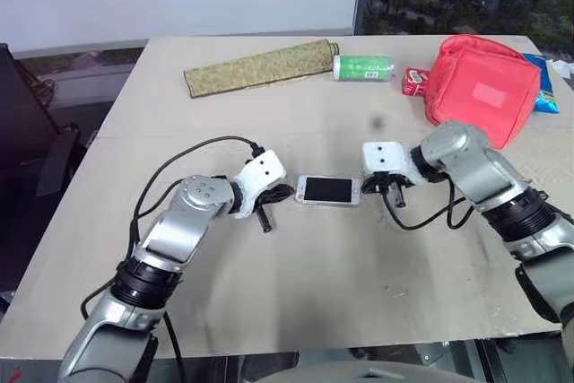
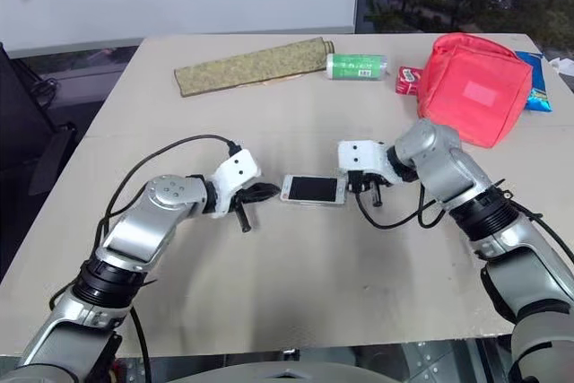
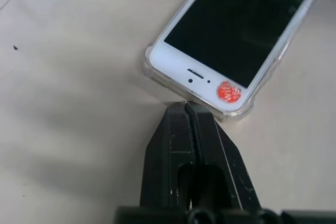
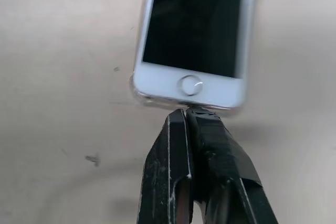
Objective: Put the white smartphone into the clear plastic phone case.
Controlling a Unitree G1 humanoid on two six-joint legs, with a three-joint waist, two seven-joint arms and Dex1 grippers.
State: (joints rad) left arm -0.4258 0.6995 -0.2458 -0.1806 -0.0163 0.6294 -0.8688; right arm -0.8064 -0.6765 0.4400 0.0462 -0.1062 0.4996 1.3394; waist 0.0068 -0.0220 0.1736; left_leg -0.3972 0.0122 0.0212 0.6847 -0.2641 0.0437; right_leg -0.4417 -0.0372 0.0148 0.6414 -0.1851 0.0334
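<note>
phone in its case, a claw at each end

the white smartphone (image 1: 328, 190) lies flat mid-counter (image 1: 296, 293) inside the clear plastic phone case (image 3: 242, 109). left claw (image 3: 187, 109) and right claw (image 4: 187, 113) are clenched, empty, tips at opposite ends. stiff, light, slick, fragile glass; likely best pressed at edges.

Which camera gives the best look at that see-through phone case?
The left wrist view: the clear plastic phone case shows as a glassy rim around the white smartphone. The right wrist view shows a faint edge; in the head views it's barely discernible.
</note>
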